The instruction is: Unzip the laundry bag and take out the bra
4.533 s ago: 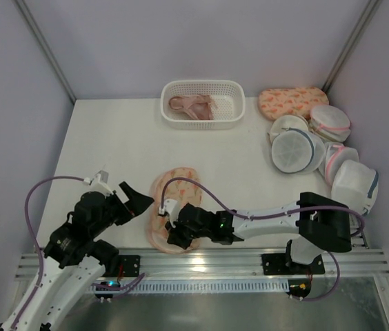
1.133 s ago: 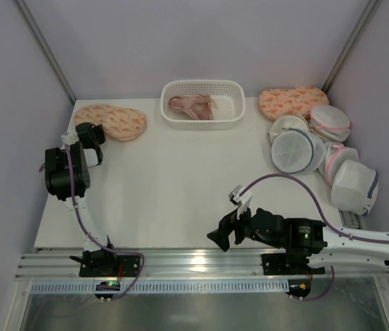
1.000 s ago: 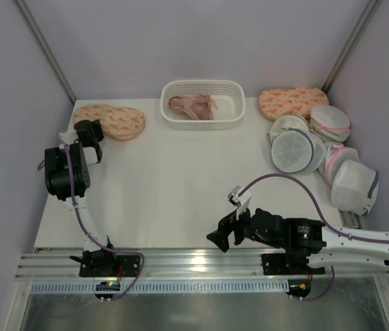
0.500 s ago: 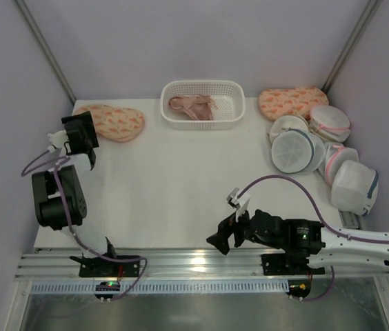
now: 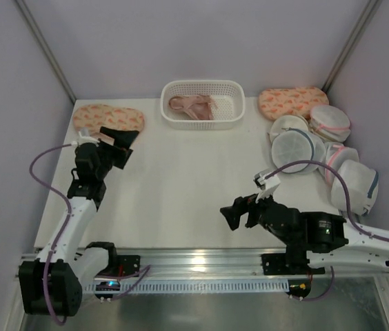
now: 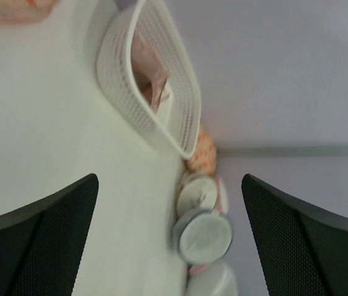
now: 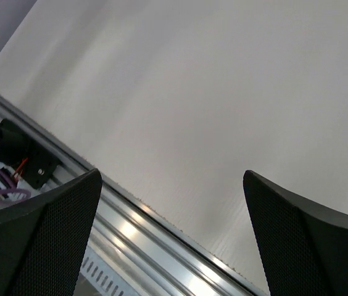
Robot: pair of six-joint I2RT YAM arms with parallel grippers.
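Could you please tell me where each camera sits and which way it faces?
Top external: above, behind the bases, looking down on the table; left gripper and right gripper show.
Left wrist: at the table's far left, facing across toward the white basket and mesh bags; its fingers show.
Right wrist: facing down at the table surface and front rail; its fingers show.
Shared: top and left wrist both show the white basket holding the bra.

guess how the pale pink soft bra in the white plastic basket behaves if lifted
The pale pink soft bra lies crumpled, so it is likely floppy and light. Its thin straps might snag the white plastic basket lattice.
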